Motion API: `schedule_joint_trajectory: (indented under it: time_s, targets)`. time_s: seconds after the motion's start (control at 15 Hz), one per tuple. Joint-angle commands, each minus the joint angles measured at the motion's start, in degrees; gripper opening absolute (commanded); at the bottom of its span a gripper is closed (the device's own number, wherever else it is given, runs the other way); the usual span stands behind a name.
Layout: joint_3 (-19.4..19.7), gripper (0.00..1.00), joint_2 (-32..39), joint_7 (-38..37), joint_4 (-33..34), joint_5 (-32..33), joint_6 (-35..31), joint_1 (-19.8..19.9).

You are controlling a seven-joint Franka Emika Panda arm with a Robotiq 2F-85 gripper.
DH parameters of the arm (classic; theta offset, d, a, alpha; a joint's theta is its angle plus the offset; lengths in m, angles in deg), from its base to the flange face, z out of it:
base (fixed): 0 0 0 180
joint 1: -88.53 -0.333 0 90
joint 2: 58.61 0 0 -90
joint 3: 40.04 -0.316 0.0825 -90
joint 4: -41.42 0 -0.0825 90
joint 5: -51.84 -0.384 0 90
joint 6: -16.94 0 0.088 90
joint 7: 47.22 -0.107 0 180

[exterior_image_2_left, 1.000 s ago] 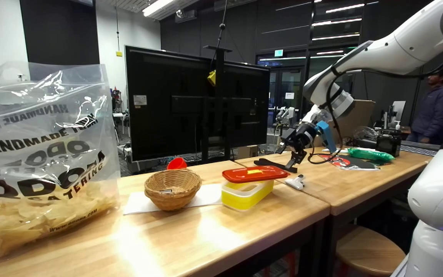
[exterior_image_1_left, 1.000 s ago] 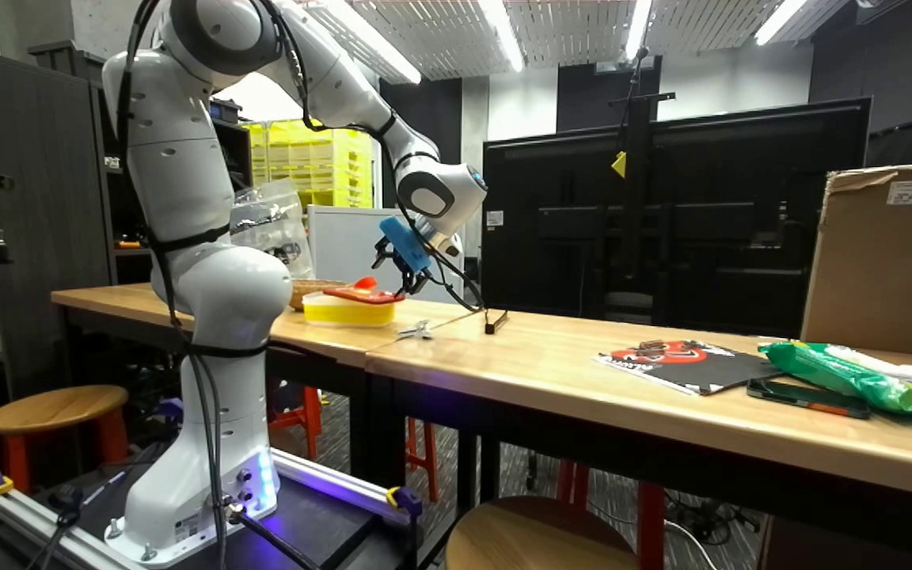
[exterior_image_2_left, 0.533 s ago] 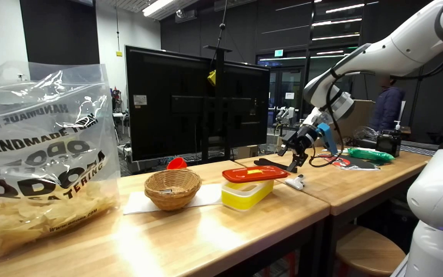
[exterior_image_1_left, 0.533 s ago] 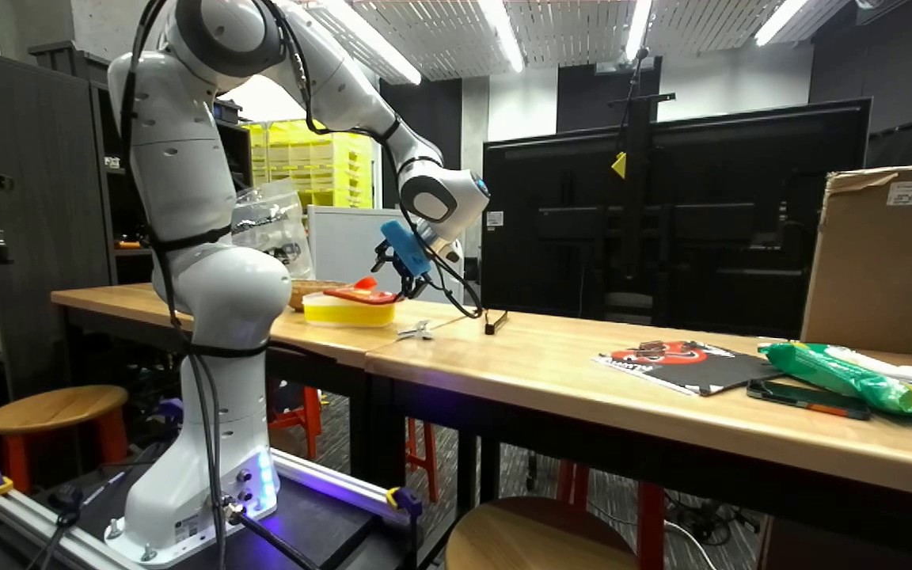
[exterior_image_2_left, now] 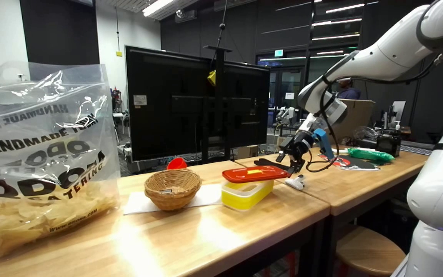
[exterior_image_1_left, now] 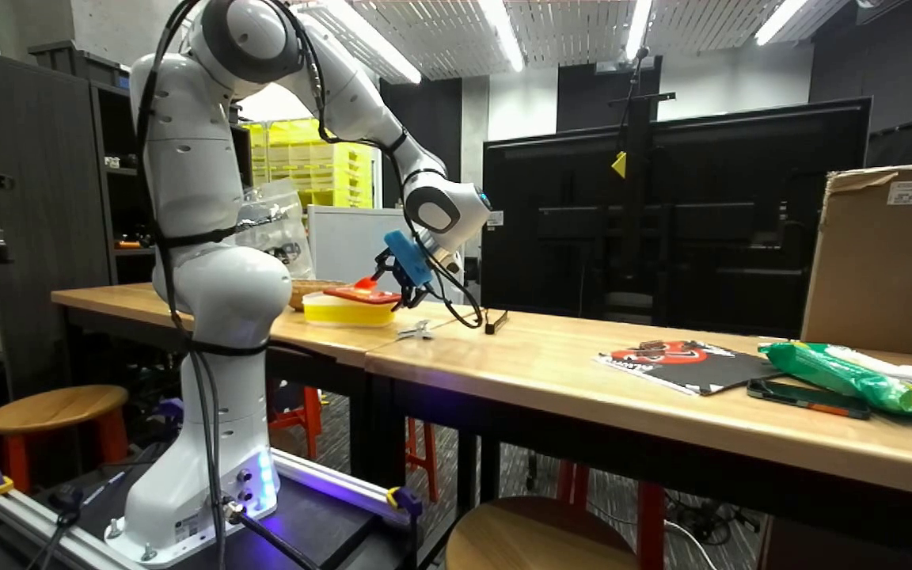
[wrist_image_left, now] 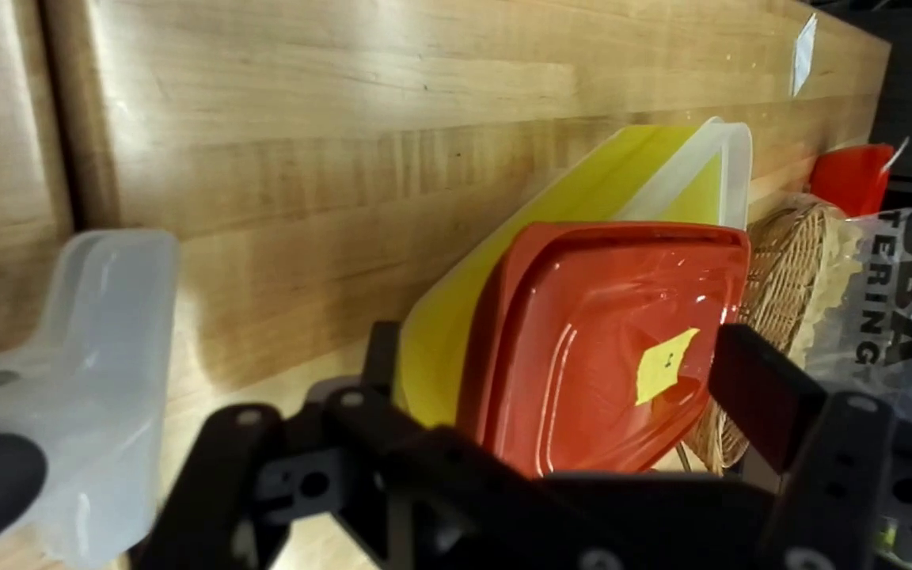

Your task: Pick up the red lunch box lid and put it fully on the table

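Lying just beside wide-spread claw [exterior_image_2_left: 286, 164]: red lunch box lid [exterior_image_2_left: 255, 174], atop yellow box [exterior_image_2_left: 243, 199].

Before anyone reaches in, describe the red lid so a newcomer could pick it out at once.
On the light wooden table, in an exterior view, the yellow box sits between the wicker basket and the white clip. The red lid lies askew across the top of that box. Unlike the red cup-like item behind the basket, it is flat and carries a yellow sticker.
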Motion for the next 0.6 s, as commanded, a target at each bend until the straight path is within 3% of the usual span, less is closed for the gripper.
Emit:
schedule_joint_trajectory:
  time_s: [0.0,0.07,0.53]
  targets:
    - [-0.5,0.92,1.6,0.8,1.7,-0.5,1.4,0.6]
    - [-0.6,0.73,1.6,0.7,1.7,-0.4,1.4,0.6]
    - [-0.9,0.21,1.7,0.5,2.3,-0.1,1.1,0.7]
